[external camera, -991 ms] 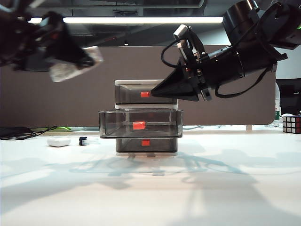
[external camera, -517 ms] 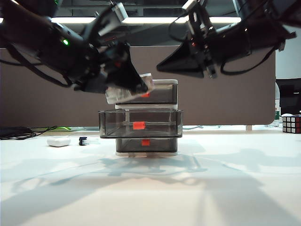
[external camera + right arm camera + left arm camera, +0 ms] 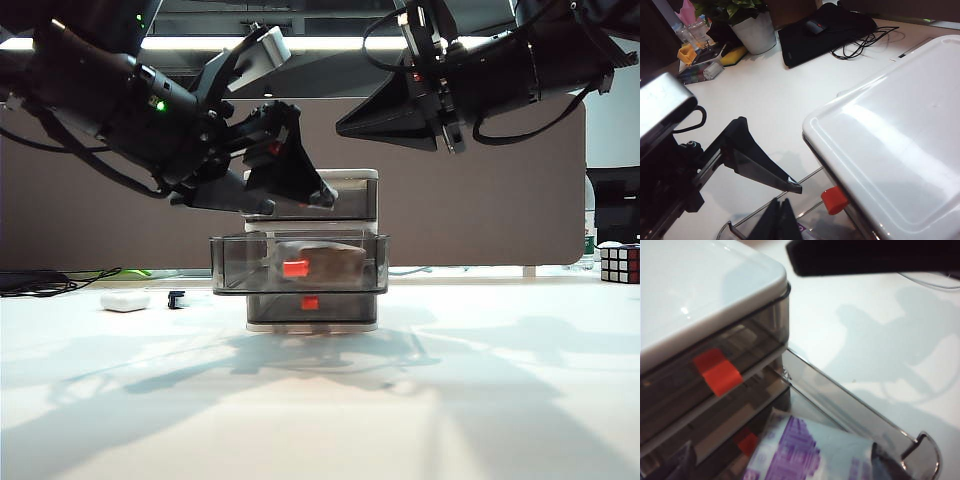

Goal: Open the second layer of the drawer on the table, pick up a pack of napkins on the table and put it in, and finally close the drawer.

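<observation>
The drawer (image 3: 312,178) stands mid-table, a white frame with three smoky tiers. Its second layer (image 3: 238,265) is pulled out, red-orange handle (image 3: 295,267) in front. The pack of napkins (image 3: 335,262) lies inside it, and the left wrist view shows its purple print (image 3: 805,452). My left gripper (image 3: 290,200) hangs just above the pulled-out tier, jaws spread wide, clear of the pack (image 3: 782,465). My right gripper (image 3: 348,128) hovers higher, over the cabinet's right side, shut on nothing (image 3: 780,220).
A small white case (image 3: 125,300) and a small dark item (image 3: 177,298) lie on the table (image 3: 320,420) left of the cabinet. A Rubik's cube (image 3: 620,262) sits far right. Cables (image 3: 40,280) trail at far left. A potted plant (image 3: 756,32) and black pad (image 3: 825,30) lie behind.
My left gripper swung in from the upper left carrying the pack, sank over the open middle tier and spread its jaws; the pack now lies in the drawer. The right gripper rose.
</observation>
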`<state>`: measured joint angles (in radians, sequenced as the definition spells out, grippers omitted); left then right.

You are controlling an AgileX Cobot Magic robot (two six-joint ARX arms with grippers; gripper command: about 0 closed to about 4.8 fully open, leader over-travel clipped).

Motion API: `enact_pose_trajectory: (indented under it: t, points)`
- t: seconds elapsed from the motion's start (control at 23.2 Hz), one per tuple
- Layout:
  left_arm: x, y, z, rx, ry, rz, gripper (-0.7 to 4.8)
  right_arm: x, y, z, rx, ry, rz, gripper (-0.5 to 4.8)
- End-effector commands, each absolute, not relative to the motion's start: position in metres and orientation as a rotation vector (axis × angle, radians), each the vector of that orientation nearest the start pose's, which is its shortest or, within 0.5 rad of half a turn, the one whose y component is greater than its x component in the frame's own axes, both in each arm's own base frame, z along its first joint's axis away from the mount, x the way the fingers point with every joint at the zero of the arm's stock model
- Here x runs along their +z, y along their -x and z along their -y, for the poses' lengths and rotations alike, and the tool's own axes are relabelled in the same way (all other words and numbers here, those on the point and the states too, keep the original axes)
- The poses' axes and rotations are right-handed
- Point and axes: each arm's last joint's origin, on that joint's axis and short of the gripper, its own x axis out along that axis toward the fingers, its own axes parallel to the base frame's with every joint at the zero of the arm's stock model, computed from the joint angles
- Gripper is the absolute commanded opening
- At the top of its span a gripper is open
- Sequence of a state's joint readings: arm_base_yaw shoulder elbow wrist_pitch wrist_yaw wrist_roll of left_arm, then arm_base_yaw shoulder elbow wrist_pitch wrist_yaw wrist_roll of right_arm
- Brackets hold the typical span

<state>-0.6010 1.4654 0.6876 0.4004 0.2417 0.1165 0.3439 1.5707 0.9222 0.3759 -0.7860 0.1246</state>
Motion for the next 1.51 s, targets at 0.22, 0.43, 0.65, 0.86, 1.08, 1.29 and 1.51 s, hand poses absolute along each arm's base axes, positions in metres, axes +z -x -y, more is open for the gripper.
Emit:
enact_pose_trajectory:
  t: [0.22,0.43,0.65,0.86,1.08,1.29,1.51]
  points:
    - [0.249,-0.197,0.144,-0.865,-0.189,-0.41,2.57,0.255,-0.313,-0.134,1.111,-0.164,-0.298,-0.05]
    - [0.245,-0.168,0.124,-0.859,-0.23,-0.644,0.02,0.271,-0.327,-0.14,1.107,-0.153,-0.251,-0.05]
    - [0.224,-0.171,0.128,-0.9,-0.231,-0.78,-0.03,0.276,-0.346,-0.155,1.126,-0.161,-0.262,-0.05]
    - [0.203,-0.193,0.145,-1.002,-0.177,-0.78,-0.03,0.275,-0.367,-0.174,1.136,-0.156,-0.258,-0.05]
    - [0.181,-0.209,0.157,-1.024,-0.138,-0.805,-0.03,0.268,-0.383,-0.182,1.134,-0.163,-0.3,-0.05]
    - [0.169,-0.217,0.163,-1.023,-0.138,-0.791,-0.03,0.257,-0.386,-0.183,1.126,-0.144,-0.334,-0.05]
    - [0.175,-0.223,0.165,-0.984,-0.151,-0.7,-0.03,0.253,-0.387,-0.181,1.051,-0.107,-0.359,-0.05]
